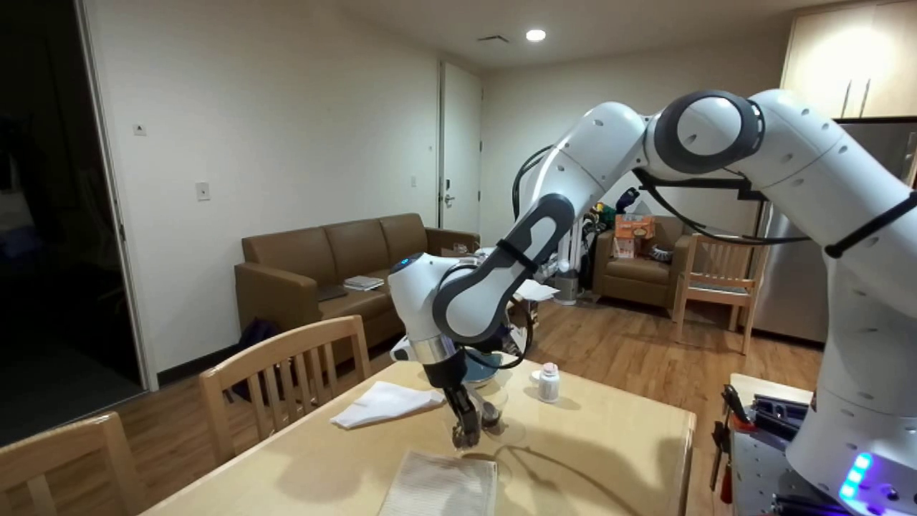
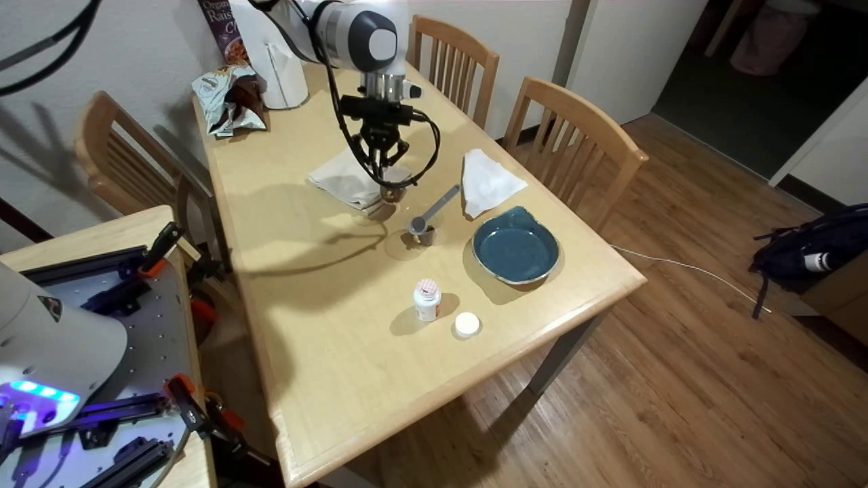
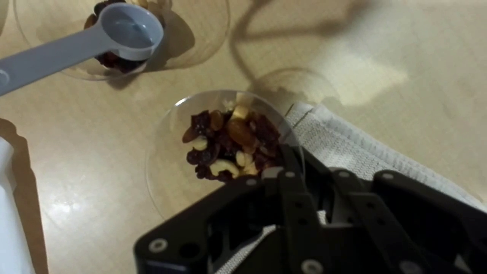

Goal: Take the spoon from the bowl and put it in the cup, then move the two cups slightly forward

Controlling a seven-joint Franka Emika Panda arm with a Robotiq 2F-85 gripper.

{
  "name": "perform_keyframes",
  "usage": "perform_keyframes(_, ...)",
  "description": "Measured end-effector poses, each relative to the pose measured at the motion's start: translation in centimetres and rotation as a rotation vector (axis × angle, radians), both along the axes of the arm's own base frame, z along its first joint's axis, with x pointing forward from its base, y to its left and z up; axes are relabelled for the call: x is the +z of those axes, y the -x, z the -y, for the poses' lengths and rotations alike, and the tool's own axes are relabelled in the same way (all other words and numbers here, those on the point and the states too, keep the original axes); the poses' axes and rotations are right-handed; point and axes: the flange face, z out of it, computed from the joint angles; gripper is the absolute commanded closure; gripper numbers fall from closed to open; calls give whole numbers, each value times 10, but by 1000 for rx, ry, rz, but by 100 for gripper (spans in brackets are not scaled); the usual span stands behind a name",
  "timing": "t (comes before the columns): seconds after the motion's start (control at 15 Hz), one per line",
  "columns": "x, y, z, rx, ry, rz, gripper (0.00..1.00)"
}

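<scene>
Gripper [image 3: 299, 154], lower right of the wrist view, is clamped on the wall of the clear cup [image 3: 171, 144], presumably for the shift forward; spoon [image 3: 85, 45] is laid at the other cup [image 3: 53, 23], upper left, in it or across it can't be told. Wooden table [image 3: 91, 160] is seen below, brown sofa [image 1: 351, 254] at mid-left in an exterior view

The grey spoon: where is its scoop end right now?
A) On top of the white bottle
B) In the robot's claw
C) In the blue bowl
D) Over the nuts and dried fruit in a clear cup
D, since the wrist view shows the grey spoon's scoop above the nuts and dried fruit in a clear cup.
</scene>
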Motion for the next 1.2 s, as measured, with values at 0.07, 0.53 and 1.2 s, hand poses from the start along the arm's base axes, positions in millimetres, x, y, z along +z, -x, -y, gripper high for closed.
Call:
perform_keyframes(0.07,0,-1,0,-2,0,1,95)
perform_keyframes(0.53,-3,1,8,-35,6,23,94)
perform_keyframes(1.2,-20,25,21,-43,1,40,95)
